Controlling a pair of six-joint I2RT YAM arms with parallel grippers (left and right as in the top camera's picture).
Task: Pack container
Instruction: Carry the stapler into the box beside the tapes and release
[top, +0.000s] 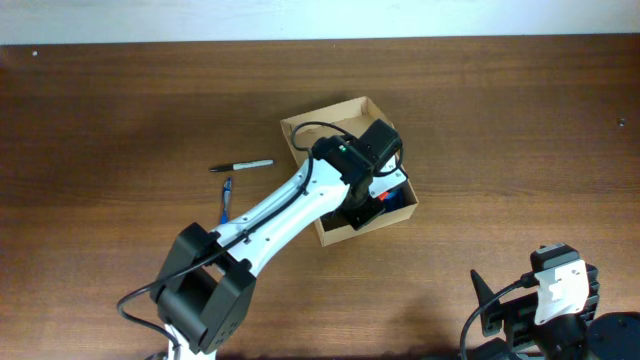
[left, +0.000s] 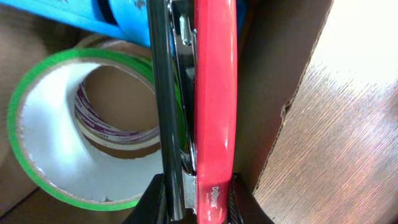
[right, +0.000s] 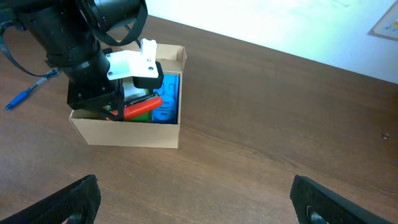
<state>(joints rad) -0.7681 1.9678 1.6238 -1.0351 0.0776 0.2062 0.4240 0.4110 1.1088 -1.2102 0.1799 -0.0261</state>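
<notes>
Container (top: 322, 124) sits at the centre of the overhead frame, with the left arm (top: 280, 210) reaching into it. A black marker (top: 243, 165) and a blue pen (top: 226, 199) lie on the table (top: 500, 120) to its left, apparently not yet packed.

In the left wrist view, the left gripper (left: 199, 208) is clamped on a red stapler (left: 214, 93) inside the box. A tape roll (left: 50, 143) and a blue case (left: 81, 9) lie beside it.

In the right wrist view, the right gripper (right: 199, 200) hangs wide open and empty at the bottom of the frame, well apart from the container.
</notes>
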